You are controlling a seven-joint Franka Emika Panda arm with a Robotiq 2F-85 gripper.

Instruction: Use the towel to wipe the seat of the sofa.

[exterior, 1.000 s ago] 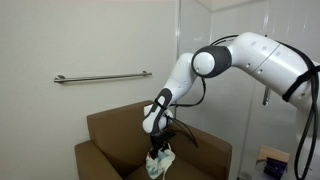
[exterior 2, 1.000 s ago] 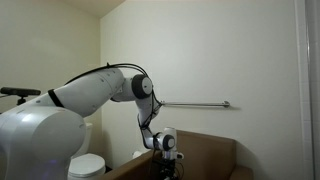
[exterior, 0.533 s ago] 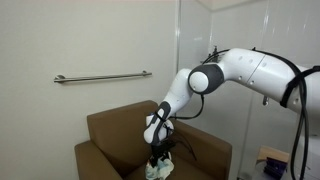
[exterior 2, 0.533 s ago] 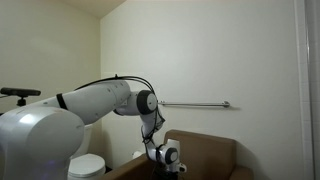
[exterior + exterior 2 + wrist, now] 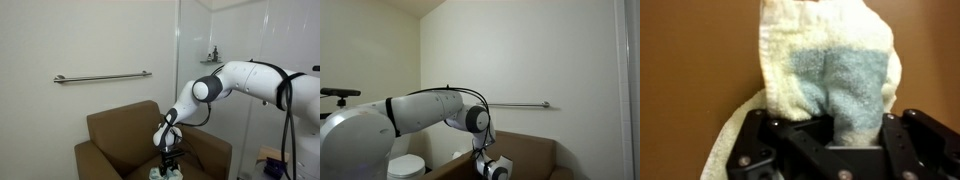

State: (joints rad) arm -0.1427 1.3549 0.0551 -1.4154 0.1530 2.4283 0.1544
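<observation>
Between the clenched jaws, the towel [image 5: 830, 75] is pinched by 1 bunched end and pressed onto the seat of the sofa [image 5: 690, 70], toward its front edge. That narrow pinch could slip under drag, leaving the cloth behind. Since 1 second ago, the arm [image 5: 200, 95] has dropped lower and reached further forward.

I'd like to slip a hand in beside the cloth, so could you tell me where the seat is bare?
Bare brown seat shows on either side of the towel in the wrist view; it is crowded where the fingers clamp the towel.
</observation>
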